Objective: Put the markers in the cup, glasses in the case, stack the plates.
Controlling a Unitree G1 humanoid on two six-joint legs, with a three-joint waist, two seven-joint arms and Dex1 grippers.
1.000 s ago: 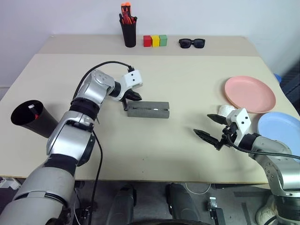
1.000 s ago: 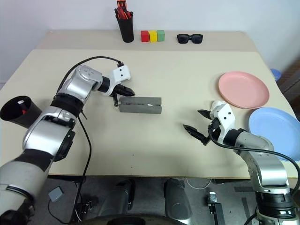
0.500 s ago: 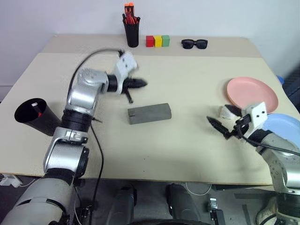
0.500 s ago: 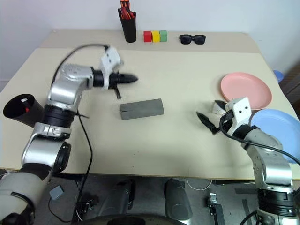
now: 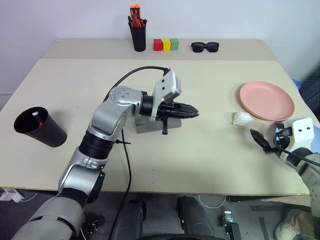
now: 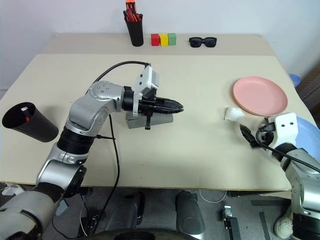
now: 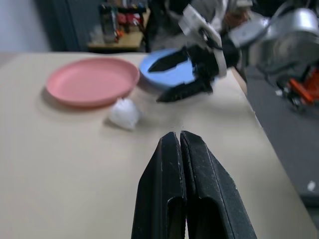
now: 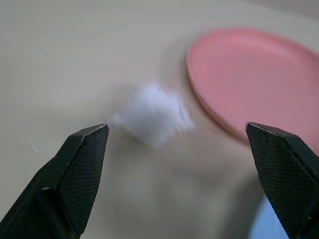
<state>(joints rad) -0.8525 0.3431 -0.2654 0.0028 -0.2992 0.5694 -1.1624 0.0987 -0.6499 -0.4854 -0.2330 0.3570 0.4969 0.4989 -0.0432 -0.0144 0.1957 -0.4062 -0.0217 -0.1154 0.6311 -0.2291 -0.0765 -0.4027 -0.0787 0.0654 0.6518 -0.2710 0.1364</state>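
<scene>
Left end effector (image 5: 192, 112) hangs over the grey case (image 5: 145, 125) mid-table, fingers pressed together, holding nothing. Right end effector (image 5: 263, 142) is spread wide just beside the pink plate (image 5: 266, 100), a crumpled white wad (image 5: 242, 119) beyond its fingertips. Black cup (image 5: 39, 126) sits far left of the case.

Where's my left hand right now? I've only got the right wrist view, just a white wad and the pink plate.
Observer: The left hand hangs above mid-table, fingers shut, pointing toward the plates' side.
Operator: And the case?
Observer: The grey case lies on the table just behind that hand, partly hidden by the arm.
Operator: Plates stacked?
Observer: No. The blue plate lies beside the pink plate, not on it.
</scene>
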